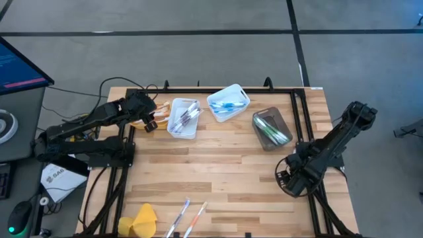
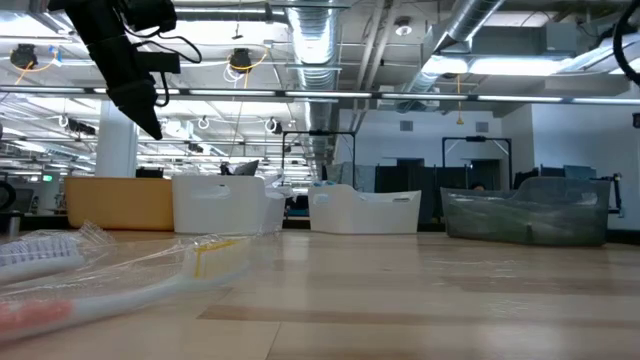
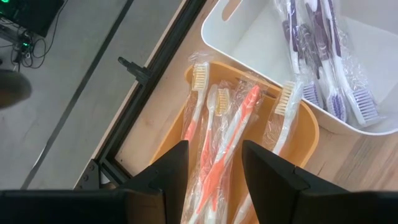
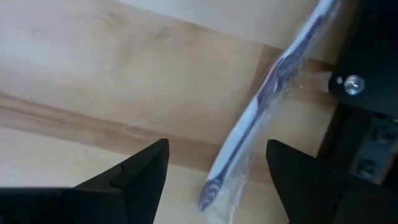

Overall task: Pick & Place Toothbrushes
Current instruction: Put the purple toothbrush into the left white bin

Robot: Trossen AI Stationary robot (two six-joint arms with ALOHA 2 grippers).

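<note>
My left gripper [image 3: 214, 180] hangs open over the orange bin [image 3: 311, 127], which holds several wrapped orange and white toothbrushes [image 3: 227, 140]. In the high view it [image 1: 149, 123] covers most of that bin. My right gripper [image 4: 217, 177] points down, open, close above the table by its right edge [image 1: 291, 180]. A wrapped purple and white toothbrush [image 4: 264, 106] lies flat on the wood below it, one end between the fingers without touching them. Two more wrapped toothbrushes [image 1: 187, 218] lie at the near edge.
A white bin [image 1: 184, 119] of purple toothbrushes, a white bin [image 1: 229, 103] of blue ones and a grey bin [image 1: 271, 128] of green ones stand along the far side. A yellow lump [image 1: 141, 221] lies at the near left. A black rail [image 4: 367, 137] runs beside the right gripper.
</note>
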